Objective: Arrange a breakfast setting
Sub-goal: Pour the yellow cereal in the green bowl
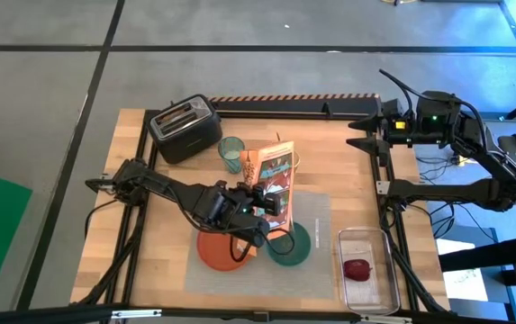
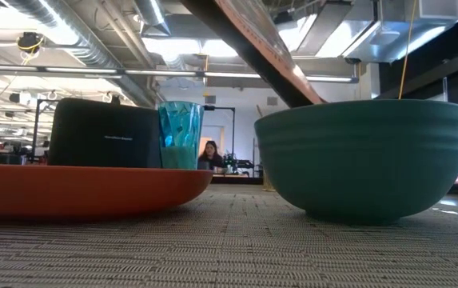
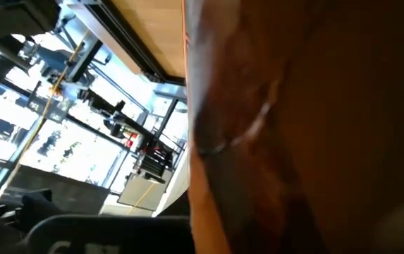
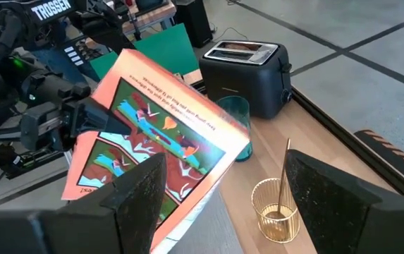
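At the near edge of the wooden table, a small red fruit lies inside a clear rectangular plastic tub at the right, just beside the grey placemat. On the placemat, the round orange plate sits at the near left and the smaller teal bowl just to its right, the two close together; seen level across the mat, the plate's rim and the bowl stand side by side and apart by a narrow gap. Above them the left gripper hangs over the middle of the placemat, its fingers closed on a colourfully printed cereal box that it holds tilted in the air; the right wrist view shows the box raised and leaning with the left arm clamped to its side. Beyond the box, the green-tinted glass stands upright on bare wood, near the black toaster at the far left corner. In the right wrist view a gold wire cup holding a thin gold spoon stands on the wood near the glass. The right gripper waits at the far right edge of the table, its fingers spread wide and holding nothing. A person sits far off in the room behind.
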Controlling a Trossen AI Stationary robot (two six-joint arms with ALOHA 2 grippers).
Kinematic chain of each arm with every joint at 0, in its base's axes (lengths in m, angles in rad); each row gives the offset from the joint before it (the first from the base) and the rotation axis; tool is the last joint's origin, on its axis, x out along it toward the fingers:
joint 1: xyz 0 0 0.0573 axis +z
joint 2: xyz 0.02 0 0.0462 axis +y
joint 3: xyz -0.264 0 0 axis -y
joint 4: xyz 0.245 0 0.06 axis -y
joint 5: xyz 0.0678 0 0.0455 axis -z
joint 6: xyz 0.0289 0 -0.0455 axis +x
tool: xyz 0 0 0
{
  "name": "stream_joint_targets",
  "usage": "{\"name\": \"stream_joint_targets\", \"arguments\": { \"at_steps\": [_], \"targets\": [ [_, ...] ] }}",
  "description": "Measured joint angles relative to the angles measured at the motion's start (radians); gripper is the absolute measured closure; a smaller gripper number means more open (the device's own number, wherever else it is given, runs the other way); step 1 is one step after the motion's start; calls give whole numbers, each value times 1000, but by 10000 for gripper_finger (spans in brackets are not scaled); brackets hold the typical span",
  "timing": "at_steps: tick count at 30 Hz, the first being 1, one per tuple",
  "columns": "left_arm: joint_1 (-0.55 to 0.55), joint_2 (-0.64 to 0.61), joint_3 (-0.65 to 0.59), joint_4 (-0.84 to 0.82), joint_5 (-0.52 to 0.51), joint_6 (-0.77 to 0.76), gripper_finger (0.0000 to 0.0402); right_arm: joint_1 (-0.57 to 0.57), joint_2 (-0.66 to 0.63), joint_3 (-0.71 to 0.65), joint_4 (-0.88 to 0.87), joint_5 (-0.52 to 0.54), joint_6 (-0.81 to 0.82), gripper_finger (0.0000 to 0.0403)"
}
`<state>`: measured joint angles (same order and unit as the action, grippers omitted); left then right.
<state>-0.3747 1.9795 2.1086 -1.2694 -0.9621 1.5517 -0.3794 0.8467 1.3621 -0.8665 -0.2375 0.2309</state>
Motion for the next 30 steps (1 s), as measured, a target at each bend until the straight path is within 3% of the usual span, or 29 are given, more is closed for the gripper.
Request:
{"name": "stream_joint_targets", "arguments": {
  "at_steps": [30],
  "targets": [
    [-75, 0, 0, 54, -68, 56, 376, 0, 0, 0, 0, -18, 0, 123]
  ]
}}
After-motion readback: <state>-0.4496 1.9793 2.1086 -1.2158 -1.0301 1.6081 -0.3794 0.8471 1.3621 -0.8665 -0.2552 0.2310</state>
